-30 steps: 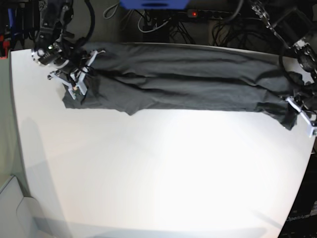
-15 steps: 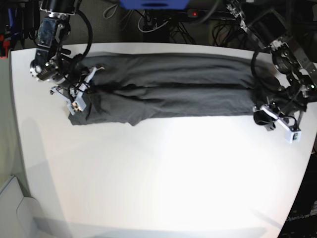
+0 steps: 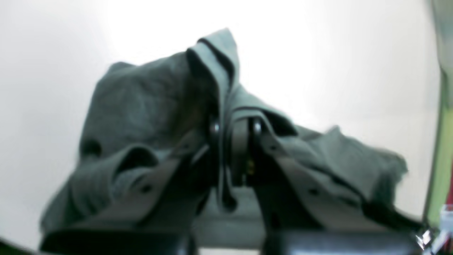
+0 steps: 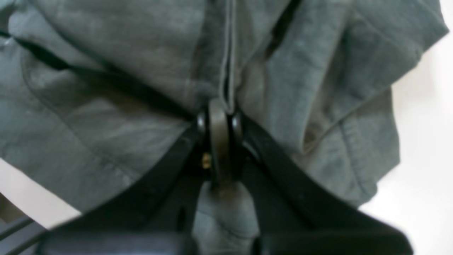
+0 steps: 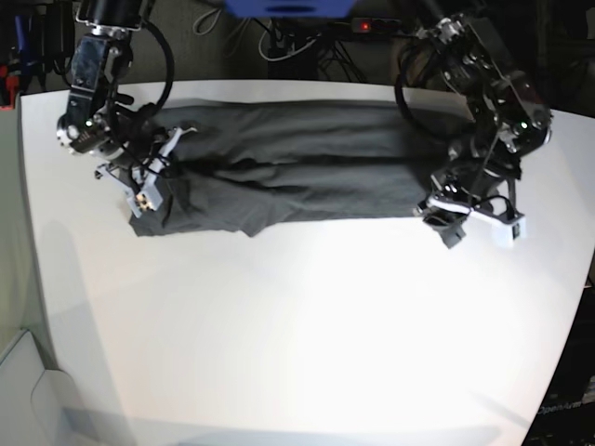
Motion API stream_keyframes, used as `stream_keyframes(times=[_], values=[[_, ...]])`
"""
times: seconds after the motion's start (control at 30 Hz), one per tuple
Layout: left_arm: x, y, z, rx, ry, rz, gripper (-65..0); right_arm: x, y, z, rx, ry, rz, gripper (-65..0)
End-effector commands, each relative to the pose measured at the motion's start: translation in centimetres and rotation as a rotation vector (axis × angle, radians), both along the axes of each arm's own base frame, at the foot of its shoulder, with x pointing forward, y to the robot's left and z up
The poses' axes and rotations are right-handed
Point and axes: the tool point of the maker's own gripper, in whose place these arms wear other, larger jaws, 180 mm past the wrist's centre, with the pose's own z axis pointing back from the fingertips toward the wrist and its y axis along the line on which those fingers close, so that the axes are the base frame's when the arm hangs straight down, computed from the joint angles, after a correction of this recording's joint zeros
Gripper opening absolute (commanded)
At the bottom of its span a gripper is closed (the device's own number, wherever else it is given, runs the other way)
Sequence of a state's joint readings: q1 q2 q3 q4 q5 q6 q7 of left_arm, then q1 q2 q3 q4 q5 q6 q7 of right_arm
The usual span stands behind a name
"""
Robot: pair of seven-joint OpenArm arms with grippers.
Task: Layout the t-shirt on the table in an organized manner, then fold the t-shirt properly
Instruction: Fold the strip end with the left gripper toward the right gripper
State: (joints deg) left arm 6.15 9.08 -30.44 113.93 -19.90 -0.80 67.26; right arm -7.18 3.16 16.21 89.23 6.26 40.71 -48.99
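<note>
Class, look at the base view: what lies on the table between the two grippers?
The t-shirt, stretched in a long band from the right gripper to the left gripper, both shut on it.

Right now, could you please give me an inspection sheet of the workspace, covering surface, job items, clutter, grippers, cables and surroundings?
Surface: the table is white and smooth, with glare at its middle.
Job's things: the t-shirt lies as a long wrinkled band along the far side, both ends bunched.
Clutter: nothing seen.
Grippers: the left gripper is shut on the t-shirt's end; the right gripper is shut on the opposite end.
Cables: dark cables tangle behind the far edge.
Surroundings: a blue object and a red light sit beyond the table.
</note>
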Motion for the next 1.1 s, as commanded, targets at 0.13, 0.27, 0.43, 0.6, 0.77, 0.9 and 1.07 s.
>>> stream_keyframes(times=[0.13,0.27,0.43,0.6,0.77,0.9,1.07], values=[[0.4,-1.7,0.5,-0.022,-0.060,0.055,-64.8,-4.1,-2.7,-3.0,-0.155,0.208,0.007,-65.0],[0.7,-3.8,0.3,-0.025,-0.059,0.022,-64.8,-4.1,-2.7,-3.0,-0.155,0.208,0.007,-65.0],[0.8,-5.9,0.0,-0.090,-0.039,0.063,-64.8,-4.1,-2.7,-3.0,-0.155,0.210,0.007,-65.0],[0.5,-10.2,-1.3,-0.132,0.007,-0.035,-64.8,-4.1,-2.7,-3.0,-0.155,0.210,0.007,-65.0],[-0.3,-14.8,-3.2,-0.153,0.070,-0.161,-64.8,-3.9,-2.7,-2.9,-0.155,0.206,0.006,-65.0],[0.3,-17.1,-3.5,-0.144,0.045,-0.210,-64.8,-3.9,-2.7,-2.9,-0.155,0.205,0.006,-65.0],[1.2,-17.4,-3.5,-0.125,-0.005,-0.196,-64.8,-3.9,-2.7,-2.9,-0.155,0.206,0.006,-65.0]])
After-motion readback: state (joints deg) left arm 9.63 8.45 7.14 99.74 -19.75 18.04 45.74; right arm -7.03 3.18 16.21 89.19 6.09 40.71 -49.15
